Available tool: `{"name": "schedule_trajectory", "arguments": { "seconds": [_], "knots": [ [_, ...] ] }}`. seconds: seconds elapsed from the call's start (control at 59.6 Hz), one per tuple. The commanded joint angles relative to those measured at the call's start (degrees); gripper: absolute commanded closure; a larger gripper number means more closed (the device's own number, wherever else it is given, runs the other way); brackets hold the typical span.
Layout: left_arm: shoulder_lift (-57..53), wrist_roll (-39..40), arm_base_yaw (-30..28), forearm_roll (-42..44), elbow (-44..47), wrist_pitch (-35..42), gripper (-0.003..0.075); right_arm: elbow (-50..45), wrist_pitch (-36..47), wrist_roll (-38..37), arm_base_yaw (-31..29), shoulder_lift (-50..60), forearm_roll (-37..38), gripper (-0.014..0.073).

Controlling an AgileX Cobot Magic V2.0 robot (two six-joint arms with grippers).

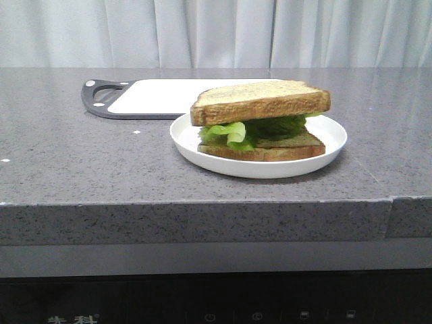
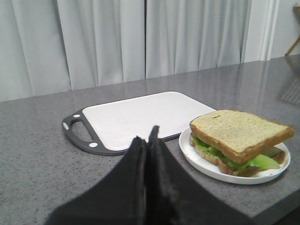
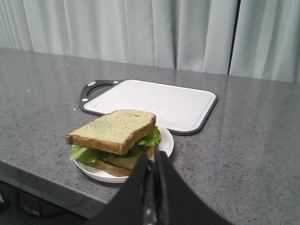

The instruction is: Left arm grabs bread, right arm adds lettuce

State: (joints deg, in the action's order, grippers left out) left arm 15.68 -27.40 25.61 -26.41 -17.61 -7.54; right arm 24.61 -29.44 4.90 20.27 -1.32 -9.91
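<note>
A thick bread slice [image 1: 260, 100] lies on top of green lettuce [image 1: 233, 132], which rests on a thinner slice [image 1: 283, 149], all on a white plate [image 1: 202, 152]. The sandwich also shows in the left wrist view [image 2: 236, 133] and the right wrist view [image 3: 115, 131]. My left gripper [image 2: 146, 136] is shut and empty, back from the plate, near the board. My right gripper [image 3: 153, 157] is shut and empty, just short of the plate's rim [image 3: 166, 140]. Neither gripper shows in the front view.
A white cutting board with a dark grey handled frame [image 1: 145, 98] lies behind the plate on the grey stone counter; it also shows in the left wrist view [image 2: 136, 117] and the right wrist view [image 3: 154, 101]. The counter's front edge [image 1: 202, 202] runs below the plate. Pale curtains hang behind.
</note>
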Motion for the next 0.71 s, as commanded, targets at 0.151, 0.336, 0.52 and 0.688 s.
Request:
{"name": "schedule_trajectory", "arguments": {
  "seconds": [0.151,0.336,0.52,0.688],
  "knots": [
    [-3.4,26.3,-10.2,21.4,2.2,4.3,0.0741,1.3,4.0,0.2,-0.3,-0.9,0.5,0.0618],
    [-13.2,25.9,-17.4,21.6,7.0,-3.4,0.0741,1.3,4.0,0.2,-0.3,-0.9,0.5,0.0618],
    [-17.0,25.9,-21.7,21.6,12.5,-3.5,0.0741,1.3,3.9,0.2,-0.3,-0.8,0.5,0.0618],
    [-17.1,25.9,-23.5,21.5,16.5,-2.3,0.0741,1.3,3.9,0.2,-0.3,-0.8,0.5,0.0618]
  ]
}}
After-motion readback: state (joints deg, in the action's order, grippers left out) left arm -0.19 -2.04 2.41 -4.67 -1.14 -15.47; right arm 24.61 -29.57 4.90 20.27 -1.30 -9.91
